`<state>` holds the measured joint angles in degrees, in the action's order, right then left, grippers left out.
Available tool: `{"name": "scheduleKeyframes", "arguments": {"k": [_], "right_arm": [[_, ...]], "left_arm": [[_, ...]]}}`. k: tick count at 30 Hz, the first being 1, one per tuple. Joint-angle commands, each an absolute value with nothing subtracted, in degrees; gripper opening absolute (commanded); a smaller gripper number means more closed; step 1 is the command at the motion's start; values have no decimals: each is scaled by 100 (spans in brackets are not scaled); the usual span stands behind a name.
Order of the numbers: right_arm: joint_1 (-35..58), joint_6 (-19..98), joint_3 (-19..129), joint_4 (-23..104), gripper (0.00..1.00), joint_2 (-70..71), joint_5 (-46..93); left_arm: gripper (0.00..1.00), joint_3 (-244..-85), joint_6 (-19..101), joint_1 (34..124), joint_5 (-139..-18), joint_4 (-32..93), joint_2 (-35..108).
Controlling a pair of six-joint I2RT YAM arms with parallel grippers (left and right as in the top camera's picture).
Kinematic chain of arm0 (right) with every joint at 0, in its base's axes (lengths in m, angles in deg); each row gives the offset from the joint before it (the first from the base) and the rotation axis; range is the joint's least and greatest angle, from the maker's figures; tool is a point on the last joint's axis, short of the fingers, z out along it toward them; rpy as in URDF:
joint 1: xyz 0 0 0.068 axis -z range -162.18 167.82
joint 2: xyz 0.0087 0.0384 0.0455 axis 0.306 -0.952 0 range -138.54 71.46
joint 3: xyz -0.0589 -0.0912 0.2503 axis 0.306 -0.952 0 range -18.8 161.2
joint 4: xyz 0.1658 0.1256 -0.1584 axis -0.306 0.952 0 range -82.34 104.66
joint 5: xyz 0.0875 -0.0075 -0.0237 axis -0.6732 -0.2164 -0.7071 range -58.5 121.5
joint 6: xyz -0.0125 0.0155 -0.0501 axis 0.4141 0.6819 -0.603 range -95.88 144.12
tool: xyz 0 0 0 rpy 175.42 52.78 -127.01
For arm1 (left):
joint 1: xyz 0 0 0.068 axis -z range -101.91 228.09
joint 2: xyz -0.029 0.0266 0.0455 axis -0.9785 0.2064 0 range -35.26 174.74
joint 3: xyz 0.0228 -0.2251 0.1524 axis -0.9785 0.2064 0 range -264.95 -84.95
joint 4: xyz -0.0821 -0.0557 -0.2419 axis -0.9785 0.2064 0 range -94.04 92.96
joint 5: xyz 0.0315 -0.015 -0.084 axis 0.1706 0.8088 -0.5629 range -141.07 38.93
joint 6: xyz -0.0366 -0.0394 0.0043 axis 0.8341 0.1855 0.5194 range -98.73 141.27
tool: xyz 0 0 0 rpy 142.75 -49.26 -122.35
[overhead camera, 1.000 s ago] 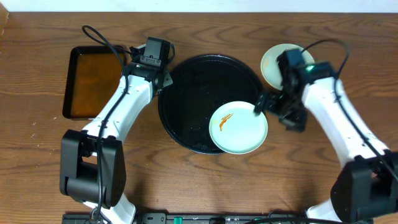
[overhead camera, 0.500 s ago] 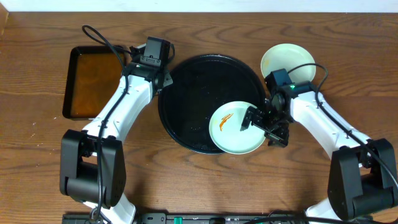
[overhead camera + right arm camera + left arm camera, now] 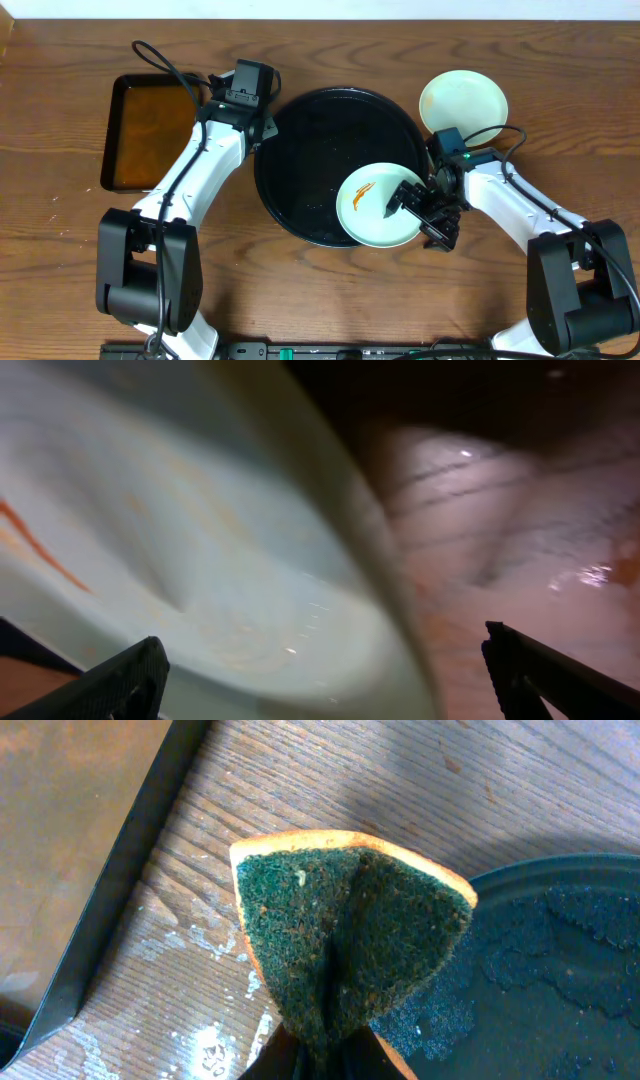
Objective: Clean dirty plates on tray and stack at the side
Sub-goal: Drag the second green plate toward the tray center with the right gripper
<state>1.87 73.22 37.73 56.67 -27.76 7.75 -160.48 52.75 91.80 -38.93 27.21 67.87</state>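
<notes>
Beside the pan (image 3: 150, 130) of brownish liquid, I am clenching my left gripper (image 3: 320, 1060) on the green sponge (image 3: 350, 930), over wet wood at the rim of the tray (image 3: 300, 130). The smeared plate (image 3: 370, 205) is lying across the tray's near right edge. My right gripper (image 3: 418, 205) is straddling its rim with the jaws spread wide. Closing off-centre on that glossy lip risks tipping the plate off the tray, or knocking it toward the second plate (image 3: 463, 100).

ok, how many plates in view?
2. A smeared plate overlaps the tray's front-right rim. A second plate sits on the table right of the tray; more may be hidden under it.
</notes>
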Motion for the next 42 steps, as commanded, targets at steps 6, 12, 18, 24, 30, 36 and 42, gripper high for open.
{"name": "scheduleKeyframes", "arguments": {"k": [6, 12, 18, 24, 30, 36, 42], "right_arm": [[111, 7447, 3758, 5582, 77, -2754, 718], [89, 7447, 3758, 5580, 50, -2754, 749], [91, 7442, 3764, 5471, 34, -2754, 731], [91, 7044, 3979, 5357, 2, -2754, 703], [91, 6675, 4348, 5261, 1, -2754, 707], [95, 6441, 4632, 4911, 2, -2754, 887], [95, 5995, 4632, 3757, 2, -2813, 1711]], "left_arm": [[8, -16013, 5325, 9183, -3862, 2718, 6772], [8, -16013, 5325, 9183, -3862, 2716, 6772], [8, -16013, 5325, 9183, -3862, 2718, 6772], [8, -16013, 5325, 9183, -3862, 2718, 6772], [8, -16013, 5325, 9183, -3862, 2718, 6772], [8, -16013, 5325, 9183, -3862, 2716, 6772], [8, -16013, 5325, 9183, -3862, 2716, 6772]]}}
